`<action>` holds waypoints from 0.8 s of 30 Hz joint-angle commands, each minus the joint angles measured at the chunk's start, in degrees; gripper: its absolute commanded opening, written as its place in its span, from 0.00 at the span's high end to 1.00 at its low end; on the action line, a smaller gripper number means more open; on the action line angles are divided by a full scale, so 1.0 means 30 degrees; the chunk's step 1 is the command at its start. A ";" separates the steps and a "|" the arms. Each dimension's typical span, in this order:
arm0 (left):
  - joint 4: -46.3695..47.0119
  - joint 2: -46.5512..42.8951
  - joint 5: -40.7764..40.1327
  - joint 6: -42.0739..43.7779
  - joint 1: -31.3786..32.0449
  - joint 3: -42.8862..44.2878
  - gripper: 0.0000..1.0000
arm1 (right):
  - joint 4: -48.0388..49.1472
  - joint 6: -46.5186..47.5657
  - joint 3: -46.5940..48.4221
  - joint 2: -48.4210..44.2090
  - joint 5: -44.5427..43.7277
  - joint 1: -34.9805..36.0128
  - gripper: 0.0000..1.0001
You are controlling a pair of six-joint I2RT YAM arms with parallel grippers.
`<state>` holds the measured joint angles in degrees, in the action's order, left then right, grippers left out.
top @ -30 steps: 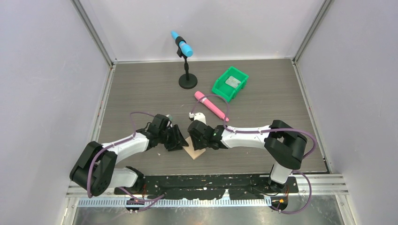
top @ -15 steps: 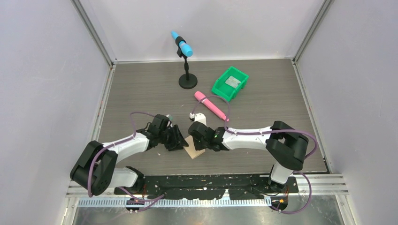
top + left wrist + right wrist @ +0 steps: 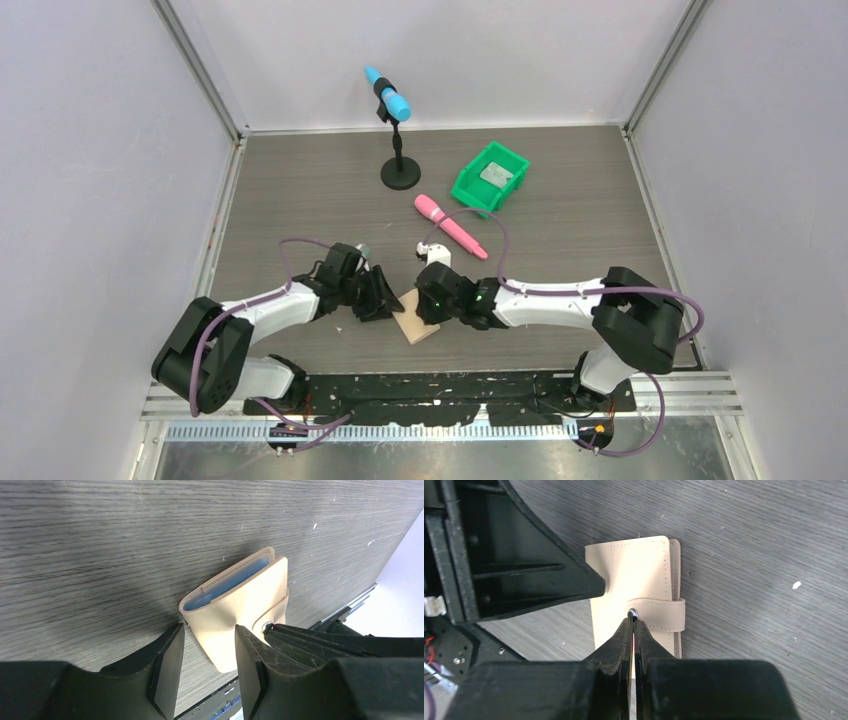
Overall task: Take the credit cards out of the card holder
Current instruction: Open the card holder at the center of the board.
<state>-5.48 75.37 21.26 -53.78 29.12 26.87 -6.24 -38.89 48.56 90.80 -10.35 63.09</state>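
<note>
The tan card holder [image 3: 416, 324] lies flat on the table between my two grippers. In the left wrist view the holder [image 3: 245, 600] shows its open end with the blue card [image 3: 227, 582] inside. My left gripper [image 3: 209, 630] is open, its fingers standing on either side of the holder's near corner. My right gripper [image 3: 632, 616] is shut, its tips at the metal snap [image 3: 632, 612] of the holder's strap [image 3: 659, 615], which is folded over the holder [image 3: 629, 575]. I cannot tell whether it pinches the strap. A pale grey flat card [image 3: 495, 173] lies in the green bin.
A green bin [image 3: 476, 190] stands at the back right. A pink microphone [image 3: 450, 225] lies just behind my right gripper [image 3: 428, 305]. A blue microphone on a black stand [image 3: 398, 150] stands at the back. Walls close the sides.
My right arm has shifted right and its gripper has come nearer, onto the holder's strap. The left arm and the holder have barely moved.
</note>
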 commanded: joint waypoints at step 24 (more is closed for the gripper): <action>-0.0928 0.1276 -0.2068 0.1574 0.0136 -0.0468 0.57 | 1.1062 -0.7717 -0.6562 -0.3479 0.6252 -0.3371 0.95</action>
<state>-4.43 76.12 21.32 -53.04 29.23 26.89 20.08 -57.82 29.85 82.72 6.04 53.21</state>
